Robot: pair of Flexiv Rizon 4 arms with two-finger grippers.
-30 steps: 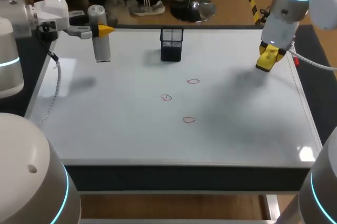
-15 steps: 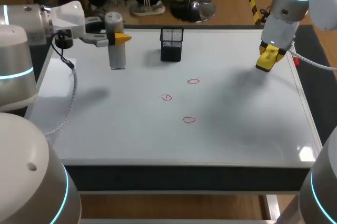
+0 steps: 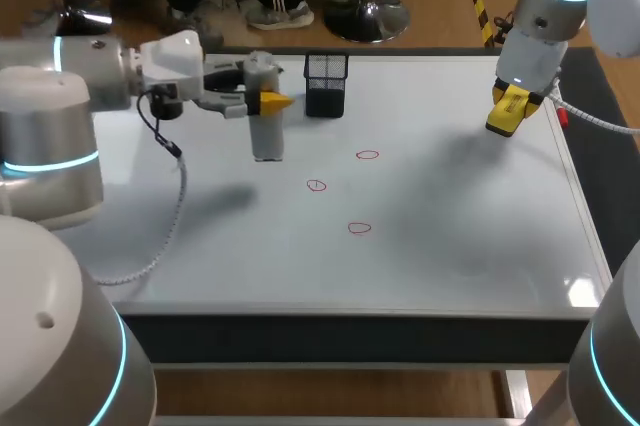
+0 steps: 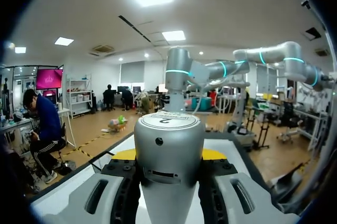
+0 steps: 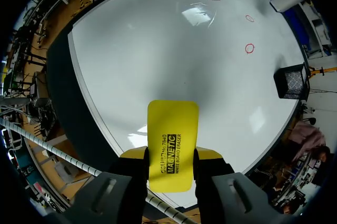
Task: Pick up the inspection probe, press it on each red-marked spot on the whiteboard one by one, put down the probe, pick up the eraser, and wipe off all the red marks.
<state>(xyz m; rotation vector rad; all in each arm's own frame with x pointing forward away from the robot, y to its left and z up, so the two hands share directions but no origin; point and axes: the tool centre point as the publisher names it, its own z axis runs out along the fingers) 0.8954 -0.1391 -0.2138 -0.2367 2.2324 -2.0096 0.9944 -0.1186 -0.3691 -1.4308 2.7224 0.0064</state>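
Observation:
My left gripper (image 3: 270,102) is shut on the inspection probe (image 3: 265,116), a grey cylinder held upright above the whiteboard (image 3: 450,246), left of the black mesh holder (image 3: 326,84). In the left wrist view the probe (image 4: 168,166) fills the space between the yellow tips of that gripper (image 4: 168,154). Three red circles (image 3: 367,155) (image 3: 316,185) (image 3: 359,228) mark the board's middle, right of and nearer than the probe. My right gripper (image 3: 510,111) hovers over the board's far right, shut on the yellow eraser (image 3: 505,114). In the right wrist view the eraser (image 5: 172,140) sticks out ahead of the gripper (image 5: 171,153).
The mesh holder (image 5: 291,82) stands at the board's far edge, close beside the probe. A grey cable (image 3: 170,216) hangs from my left arm over the board's left part. A small red object (image 3: 563,117) lies at the right rim.
My left arm has carried the probe rightward and slightly nearer, from the far left corner to beside the mesh holder. The right arm and eraser have stayed put.

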